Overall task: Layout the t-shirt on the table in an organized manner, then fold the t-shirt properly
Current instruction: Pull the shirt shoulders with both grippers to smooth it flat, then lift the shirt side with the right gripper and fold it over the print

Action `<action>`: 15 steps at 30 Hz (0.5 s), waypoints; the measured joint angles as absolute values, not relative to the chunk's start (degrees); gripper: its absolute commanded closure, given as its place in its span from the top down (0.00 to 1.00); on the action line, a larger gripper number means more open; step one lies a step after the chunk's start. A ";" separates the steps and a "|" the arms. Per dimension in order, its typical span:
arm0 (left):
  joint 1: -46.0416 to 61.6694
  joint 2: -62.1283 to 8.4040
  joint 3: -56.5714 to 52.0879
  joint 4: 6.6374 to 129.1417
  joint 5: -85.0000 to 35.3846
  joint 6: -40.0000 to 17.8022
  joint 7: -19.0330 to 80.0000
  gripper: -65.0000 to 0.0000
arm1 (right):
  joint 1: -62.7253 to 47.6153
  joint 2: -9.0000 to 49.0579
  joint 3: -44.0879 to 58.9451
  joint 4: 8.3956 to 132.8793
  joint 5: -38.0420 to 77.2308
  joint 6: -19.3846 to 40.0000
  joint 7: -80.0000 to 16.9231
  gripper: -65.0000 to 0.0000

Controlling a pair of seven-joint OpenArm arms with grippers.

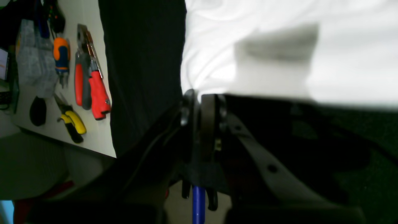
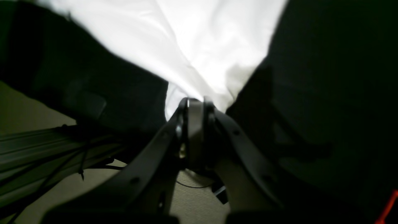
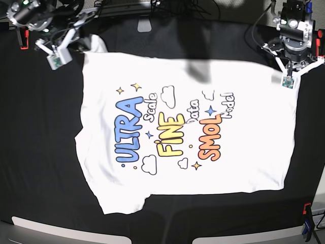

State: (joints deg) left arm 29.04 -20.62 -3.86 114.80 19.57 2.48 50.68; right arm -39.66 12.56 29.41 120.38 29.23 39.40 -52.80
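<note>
While the nearer part lies print-up on the black cloth surface [image 3: 40,152], t-shirt's far edge is held up off it by both tools, lettering sideways in base view: blue ULTRA, yellow FINE, orange SMOL, w/ small clouds & stars around. Covers most of the middle of the surface; one sleeve sticks out at lower left in base view, near edge.

Left tool [image 1: 200,99] at far right corner of shirt in base view, jaws pressed together w/ white fabric pinched at the tips; wrist view shows cloth bunching right at the closed tips, black surface beside it. Beyond surface edge in that view, a light bench w/ hand tools: red-handled pliers [image 1: 93,84], yellow-handled cutters [image 1: 73,123], orange/blue screwdriver [image 1: 61,57].

Right tool [image 2: 196,104] at far left corner of shirt in base view, jaws likewise closed tight on a gathered fold of white cloth; fabric fans out from tips, dark surface either side.

Red clamp [image 3: 23,39] at far left surface edge, red & blue clamp [image 3: 306,218] at near right corner.
</note>
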 measured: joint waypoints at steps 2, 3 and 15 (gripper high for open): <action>29.04 -20.64 -3.86 114.80 19.55 2.48 51.24 0.00 | -39.70 12.56 32.25 120.38 31.24 39.48 -54.63 0.00; 29.04 -20.64 -3.86 114.80 19.55 2.46 51.53 0.00 | -39.68 12.53 33.43 120.38 32.25 39.48 -55.94 0.00; 33.01 -22.68 -3.81 114.80 23.22 2.42 51.51 0.00 | -49.54 12.56 38.00 120.38 52.60 39.48 -63.94 0.00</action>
State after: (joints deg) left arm 33.01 -22.68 -3.81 114.80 23.22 2.42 51.51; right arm -49.54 12.56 38.00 120.38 52.60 39.48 -63.94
